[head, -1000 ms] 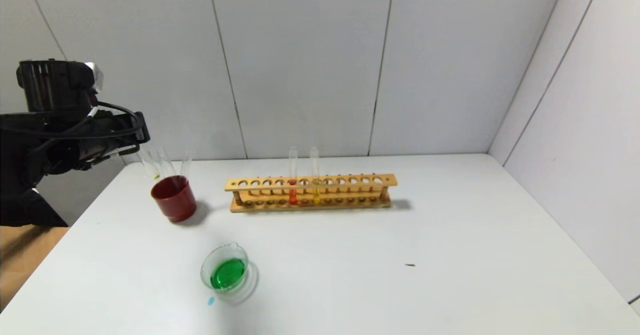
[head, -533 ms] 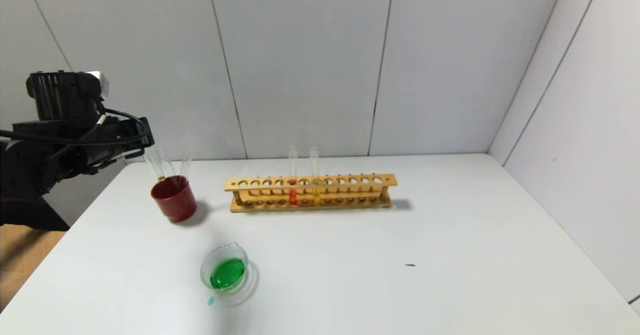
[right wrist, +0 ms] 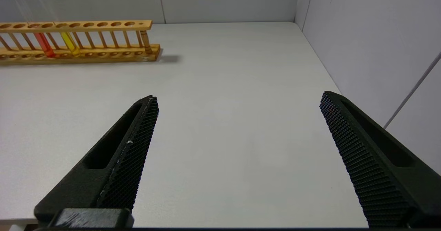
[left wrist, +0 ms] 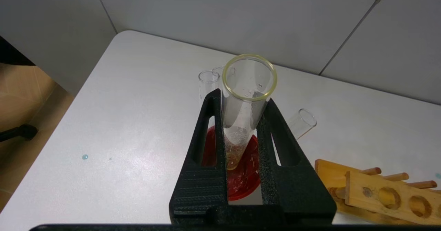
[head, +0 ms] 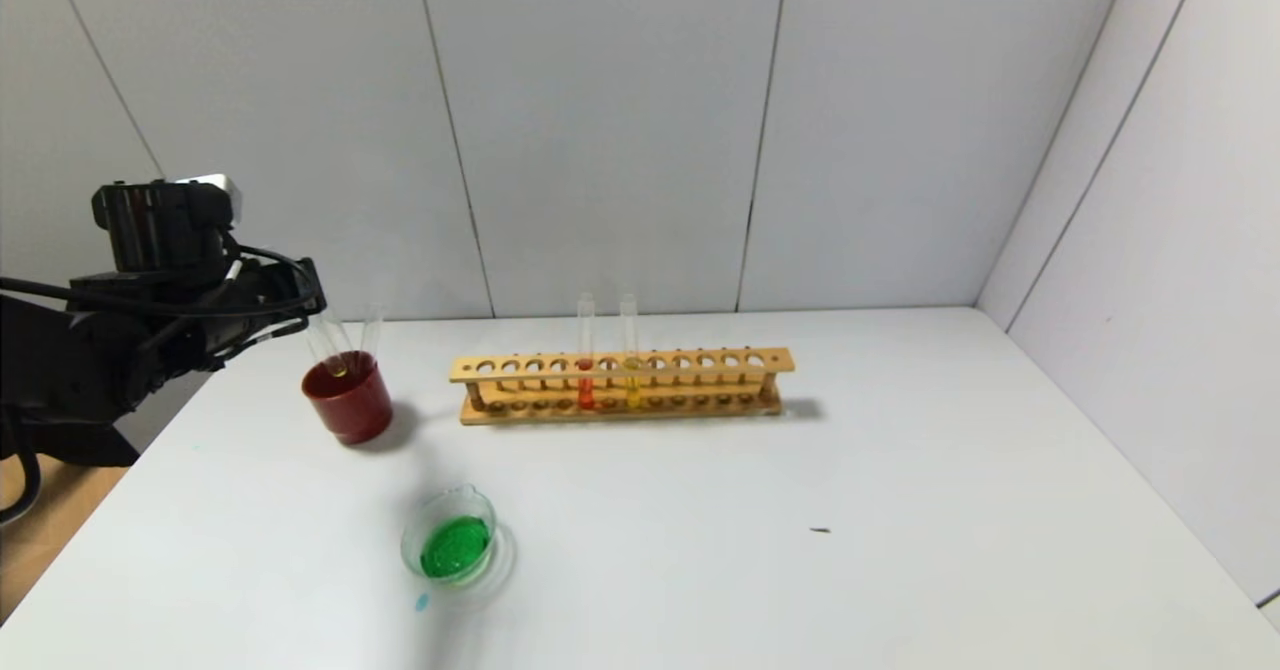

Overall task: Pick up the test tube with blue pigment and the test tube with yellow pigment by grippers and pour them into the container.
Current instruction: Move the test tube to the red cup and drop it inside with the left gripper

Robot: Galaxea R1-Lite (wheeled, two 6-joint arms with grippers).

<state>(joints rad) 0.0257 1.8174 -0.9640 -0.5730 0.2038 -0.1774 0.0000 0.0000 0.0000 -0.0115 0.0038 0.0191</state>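
Note:
My left gripper (head: 312, 302) (left wrist: 242, 98) is shut on the test tube with yellow pigment (left wrist: 248, 82), nearly empty, with only a yellow trace at its bottom. It holds the tube tilted (head: 330, 345) with the bottom end inside the dark red cup (head: 348, 397) (left wrist: 246, 182). The clear glass container (head: 407, 540) sits near the table's front and holds green liquid. No tube with blue liquid shows. My right gripper (right wrist: 238, 96) is open and empty above bare table, out of the head view.
Three empty tubes (head: 372, 328) (left wrist: 301, 122) lean in the red cup. The wooden rack (head: 620, 363) (right wrist: 79, 24) holds a red-orange tube (head: 585, 355) and a second yellow tube (head: 630, 350). A small blue drop lies by the container.
My left gripper has moved right and down with the tube. The tube's bottom end has come down into the red cup.

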